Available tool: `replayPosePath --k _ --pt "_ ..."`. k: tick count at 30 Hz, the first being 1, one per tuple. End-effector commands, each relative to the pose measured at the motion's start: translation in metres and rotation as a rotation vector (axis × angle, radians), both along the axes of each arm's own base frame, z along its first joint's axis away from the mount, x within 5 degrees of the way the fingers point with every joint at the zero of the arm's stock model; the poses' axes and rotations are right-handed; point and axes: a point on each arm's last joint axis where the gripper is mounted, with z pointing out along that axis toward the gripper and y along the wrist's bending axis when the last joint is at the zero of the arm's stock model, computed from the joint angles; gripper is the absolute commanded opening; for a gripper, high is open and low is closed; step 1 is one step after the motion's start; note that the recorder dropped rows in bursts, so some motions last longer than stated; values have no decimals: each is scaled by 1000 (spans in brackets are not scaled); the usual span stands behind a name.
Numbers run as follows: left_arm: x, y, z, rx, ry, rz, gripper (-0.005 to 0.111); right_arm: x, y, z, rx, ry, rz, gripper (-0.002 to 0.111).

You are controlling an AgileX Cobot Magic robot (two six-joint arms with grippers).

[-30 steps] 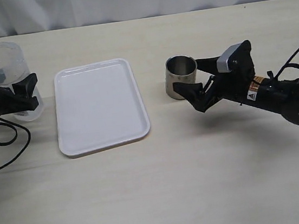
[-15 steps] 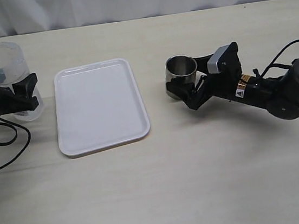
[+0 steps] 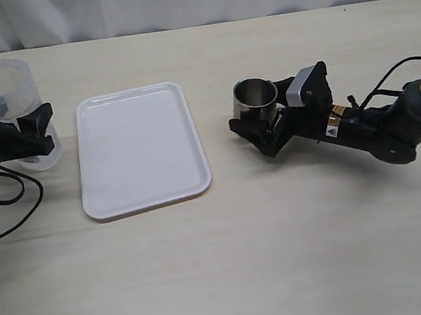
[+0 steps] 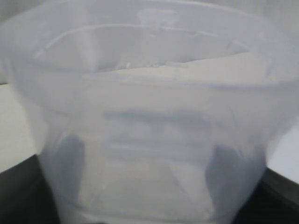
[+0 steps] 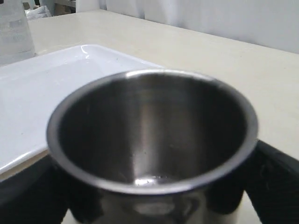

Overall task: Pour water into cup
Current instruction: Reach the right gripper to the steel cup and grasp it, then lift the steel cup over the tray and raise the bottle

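The right gripper has slid forward so its jaws stand apart either side of the cup, just right of the tray, seemingly to steady it, while left of the tray the left gripper clamps the container, ready for pouring.

Brushed steel cup shining softly, white plastic tray gleaming glossily, container showing cloudy translucent plastic, table looking matt.
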Motion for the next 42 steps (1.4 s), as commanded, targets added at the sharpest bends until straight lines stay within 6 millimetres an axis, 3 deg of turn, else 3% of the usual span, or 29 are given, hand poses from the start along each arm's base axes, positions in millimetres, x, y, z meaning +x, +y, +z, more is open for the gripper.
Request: replayPosePath --k 1,15,18,21,27,42 --pt "1 -3 2 -6 -11 -14 0 0 13 3 14 -20 36 87" --pt "1 -3 2 -6 -11 -14 0 0 20 4 10 -36 30 84" --pt "1 -3 2 -6 -11 -14 0 0 20 4 10 -36 30 71" --pt "1 -3 2 -6 -11 -14 0 0 20 4 10 -36 30 51" --pt "1 -3 2 -5 -11 -16 0 -5 24 3 -9 -37 100 5" --pt "-1 -7 1 2 -11 -67 0 -11 31 37 8 -34 250 4"
